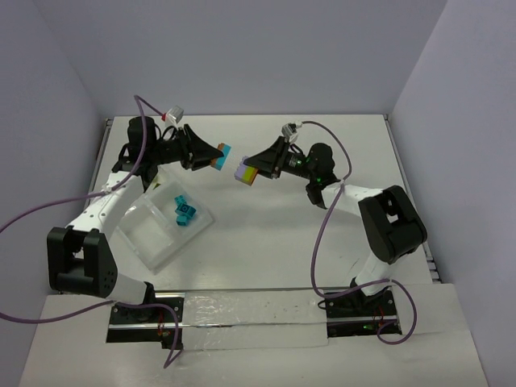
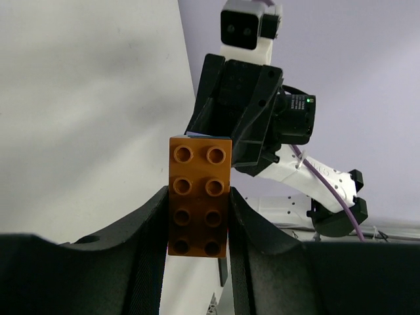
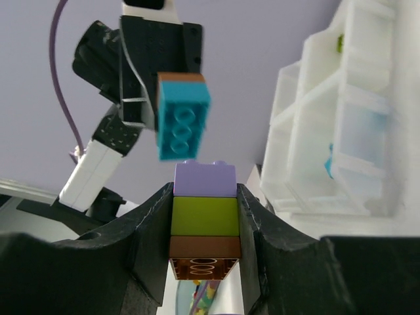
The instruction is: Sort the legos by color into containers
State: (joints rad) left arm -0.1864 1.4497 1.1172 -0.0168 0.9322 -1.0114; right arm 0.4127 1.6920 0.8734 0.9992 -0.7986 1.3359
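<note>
The left gripper (image 1: 211, 158) pinches an orange-and-teal stack (image 2: 199, 203) between its fingers, held in the air above the table (image 1: 322, 234). Facing it, the right gripper (image 1: 256, 171) is clamped on a purple, lime and orange stack (image 3: 204, 216). The two stacks sit near each other without touching. The clear tray (image 1: 153, 242) lies below the left arm. Teal bricks (image 1: 185, 212), perhaps two or three, are clustered in the compartment nearest the table's middle.
</note>
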